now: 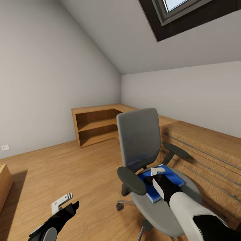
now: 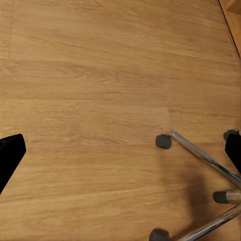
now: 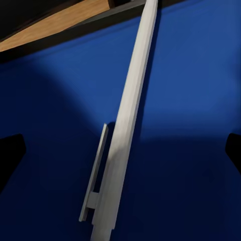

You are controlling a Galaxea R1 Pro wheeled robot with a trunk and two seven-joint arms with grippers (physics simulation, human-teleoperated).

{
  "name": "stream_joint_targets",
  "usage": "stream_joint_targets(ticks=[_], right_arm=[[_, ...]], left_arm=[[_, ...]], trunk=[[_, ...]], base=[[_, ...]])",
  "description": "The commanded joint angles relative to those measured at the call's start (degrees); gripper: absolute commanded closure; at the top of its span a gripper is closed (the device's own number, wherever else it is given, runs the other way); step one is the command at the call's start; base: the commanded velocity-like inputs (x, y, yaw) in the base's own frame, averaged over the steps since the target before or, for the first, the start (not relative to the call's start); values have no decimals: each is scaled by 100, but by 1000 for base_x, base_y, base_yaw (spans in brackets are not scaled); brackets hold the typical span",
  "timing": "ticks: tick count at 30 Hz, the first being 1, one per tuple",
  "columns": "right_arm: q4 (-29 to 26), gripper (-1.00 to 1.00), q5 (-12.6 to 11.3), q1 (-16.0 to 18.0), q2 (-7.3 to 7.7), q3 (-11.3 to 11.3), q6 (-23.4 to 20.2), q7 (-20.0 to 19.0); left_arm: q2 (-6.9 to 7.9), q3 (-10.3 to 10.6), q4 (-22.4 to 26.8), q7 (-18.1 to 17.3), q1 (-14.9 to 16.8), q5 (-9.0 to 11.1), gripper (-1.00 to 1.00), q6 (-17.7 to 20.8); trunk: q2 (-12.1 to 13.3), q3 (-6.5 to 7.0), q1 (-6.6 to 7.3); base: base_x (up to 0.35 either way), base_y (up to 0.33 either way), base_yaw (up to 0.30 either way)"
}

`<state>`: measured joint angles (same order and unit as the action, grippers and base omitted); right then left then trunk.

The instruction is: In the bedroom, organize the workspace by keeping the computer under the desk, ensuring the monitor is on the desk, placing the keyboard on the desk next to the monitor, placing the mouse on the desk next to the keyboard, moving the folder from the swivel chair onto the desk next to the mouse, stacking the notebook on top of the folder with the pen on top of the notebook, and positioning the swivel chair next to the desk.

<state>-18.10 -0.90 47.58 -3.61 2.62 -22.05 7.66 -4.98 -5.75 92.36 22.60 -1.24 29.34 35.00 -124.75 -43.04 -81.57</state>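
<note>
Right gripper (image 1: 157, 171): over folder (image 1: 174, 179), jaws spread wide, nothing between them; dark fingertips (image 3: 10, 150) at both edges of the wrist view, above the blue cover and a pale grey pen lying on it. Folder: flat on chair (image 1: 139, 140) seat, beside the backrest. Left gripper (image 1: 65, 204): low over wood floor (image 2: 100, 75), jaws apart, empty, near chrome chair base (image 2: 201, 155). Low wood shelving (image 1: 97, 125): against far wall.
</note>
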Motion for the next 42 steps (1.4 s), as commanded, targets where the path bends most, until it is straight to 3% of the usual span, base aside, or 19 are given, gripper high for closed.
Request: stream_joint_targets(ticks=[1,5,6,42], right_arm=[[-9,-100,-11,2,1,28,-36,25],[-9,-100,-10,1,1,28,-37,25],[-9,100,-12,1,1,28,-37,25],[-49,100,-7,-3,9,23,-195,24]], left_arm=[[-3,-5,10,43,1,61,-100,15],[-3,-5,10,43,1,62,-100,15],[-3,-5,10,43,1,61,-100,15],[-3,-5,10,43,1,63,-100,15]], trunk=[[-2,-5,1],[-2,-5,1],[-2,-5,1],[-2,-5,1]], base=[[0,0,0],[0,0,0],[0,0,0],[0,0,0]])
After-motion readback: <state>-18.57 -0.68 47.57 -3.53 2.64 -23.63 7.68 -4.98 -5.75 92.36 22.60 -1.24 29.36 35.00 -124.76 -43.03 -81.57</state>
